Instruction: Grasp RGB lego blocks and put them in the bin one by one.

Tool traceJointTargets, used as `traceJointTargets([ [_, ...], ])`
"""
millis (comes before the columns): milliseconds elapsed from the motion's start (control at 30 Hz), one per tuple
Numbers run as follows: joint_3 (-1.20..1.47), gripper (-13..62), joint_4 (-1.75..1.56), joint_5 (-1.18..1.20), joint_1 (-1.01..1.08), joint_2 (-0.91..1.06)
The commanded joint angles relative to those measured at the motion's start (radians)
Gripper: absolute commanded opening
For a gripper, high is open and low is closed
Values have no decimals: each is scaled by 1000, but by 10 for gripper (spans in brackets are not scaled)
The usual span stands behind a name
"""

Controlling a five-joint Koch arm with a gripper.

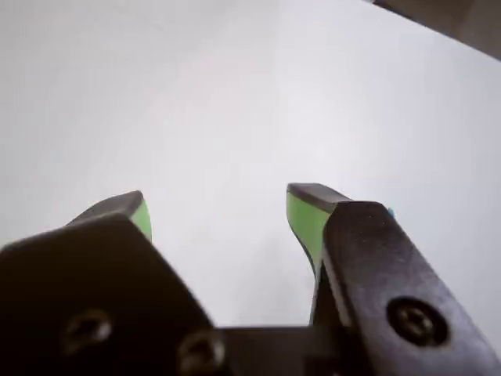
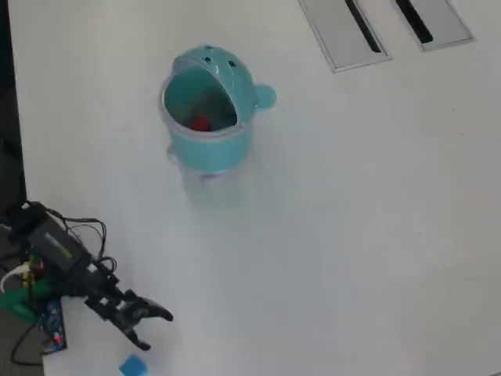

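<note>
In the overhead view the teal bin (image 2: 235,86) stands upright at the upper left of the white table, and a red lego block (image 2: 201,123) lies inside it. A blue lego block (image 2: 133,366) rests on the table at the bottom left. My gripper (image 2: 158,330) is just above and to the right of the blue block, apart from it and open. In the wrist view the gripper (image 1: 218,197) shows two green-padded fingers (image 1: 307,219) spread wide over bare white table, with nothing between them. No green block shows in either view.
Two grey slotted panels (image 2: 344,27) (image 2: 434,19) are set into the table at the top right. The arm's body and cables (image 2: 51,254) sit by the table's dark left edge. A dark edge (image 1: 462,23) crosses the wrist view's top right corner.
</note>
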Motion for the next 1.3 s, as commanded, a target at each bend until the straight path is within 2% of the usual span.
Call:
traceJointTargets([
  [0,-118,312,17,5,35,-21],
  [600,-160,315,86,-69,264,-207],
  [1267,-236,315,54,-121,322,-391],
])
